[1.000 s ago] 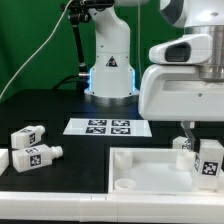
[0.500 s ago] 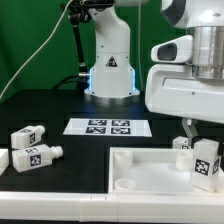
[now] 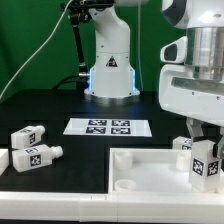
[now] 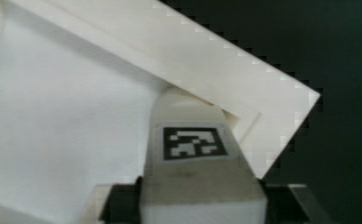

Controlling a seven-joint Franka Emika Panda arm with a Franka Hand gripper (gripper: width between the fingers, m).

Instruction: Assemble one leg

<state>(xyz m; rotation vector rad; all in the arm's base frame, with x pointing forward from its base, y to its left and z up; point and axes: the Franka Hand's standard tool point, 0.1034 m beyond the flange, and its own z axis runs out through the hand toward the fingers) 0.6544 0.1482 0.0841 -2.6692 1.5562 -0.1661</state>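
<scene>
Upright leg (image 3: 206, 160) clamped between the fingers of the gripper (image 3: 203, 142), jaws narrowed to its width, tag (image 4: 192, 142) facing the wrist camera. Held at the tabletop (image 3: 150, 178), by its front corner on the exterior view's right; contact with it not clear. Elsewhere, other legs (image 3: 36, 156) lying on the exterior view's left, marker board (image 3: 105, 126) mid-table.

The exterior view faced the white arm base (image 3: 108, 68) across the black table (image 3: 50, 105), mid-range; the close-up wrist view shared its small white tagged leg (image 4: 196, 165) and white tray-like tabletop (image 4: 71, 100).
</scene>
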